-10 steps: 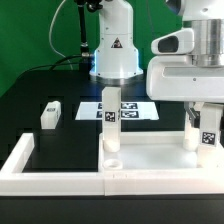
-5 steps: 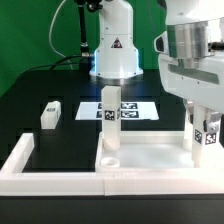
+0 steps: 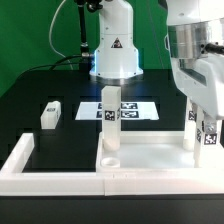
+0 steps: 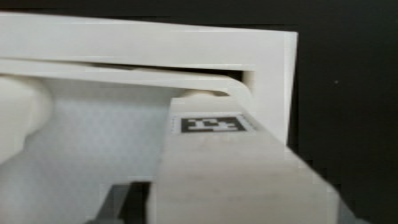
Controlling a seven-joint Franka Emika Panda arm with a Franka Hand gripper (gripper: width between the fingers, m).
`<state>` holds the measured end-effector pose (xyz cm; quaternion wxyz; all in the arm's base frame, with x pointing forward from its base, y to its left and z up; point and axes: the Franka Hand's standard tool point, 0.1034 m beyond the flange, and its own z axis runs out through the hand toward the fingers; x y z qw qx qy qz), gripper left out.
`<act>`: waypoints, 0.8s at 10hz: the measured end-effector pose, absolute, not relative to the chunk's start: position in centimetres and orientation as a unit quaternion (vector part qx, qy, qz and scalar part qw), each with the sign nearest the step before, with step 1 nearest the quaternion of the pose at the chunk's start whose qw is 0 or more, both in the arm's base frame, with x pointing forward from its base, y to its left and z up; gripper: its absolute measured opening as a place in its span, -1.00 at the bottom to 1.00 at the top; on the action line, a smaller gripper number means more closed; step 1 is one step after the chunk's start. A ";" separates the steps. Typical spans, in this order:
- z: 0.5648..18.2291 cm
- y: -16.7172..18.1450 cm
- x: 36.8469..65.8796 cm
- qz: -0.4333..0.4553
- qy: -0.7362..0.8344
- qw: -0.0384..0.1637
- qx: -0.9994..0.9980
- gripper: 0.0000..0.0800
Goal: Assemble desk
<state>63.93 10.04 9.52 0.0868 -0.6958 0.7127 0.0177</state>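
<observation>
The white desk panel point(image 3: 160, 168) lies at the front of the table, rim up. One leg point(image 3: 111, 122) stands upright in its corner socket on the exterior view's left. At the exterior view's right my gripper point(image 3: 205, 122) is shut on a tagged leg point(image 3: 208, 138) that stands upright over the panel's corner there. A white post point(image 3: 192, 130) beside it is another leg. In the wrist view the held leg point(image 4: 222, 150) runs from between my jaws to the panel's corner point(image 4: 267, 60). Another leg point(image 3: 50, 113) lies loose on the black table.
The marker board point(image 3: 135, 110) lies behind the panel, in front of the arm's base point(image 3: 115, 55). A long low white border wall point(image 3: 30, 165) runs along the front and up the exterior view's left side.
My wrist has turned while staying over the panel's right corner. The held leg's tag has shifted only slightly. The panel has turned slightly; the loose leg has not moved.
</observation>
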 end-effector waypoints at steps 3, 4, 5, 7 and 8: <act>9.5 9.3 63.8 0.030 0.809 0.095 -0.579 -0.27; 9.5 9.1 63.7 0.027 0.821 0.097 -0.562 -0.27; 9.5 8.8 63.7 0.027 0.827 0.096 -0.553 -0.27; 9.4 8.8 63.6 0.026 0.825 0.095 -0.556 0.10; 9.3 8.8 63.6 0.026 0.825 0.094 -0.556 0.10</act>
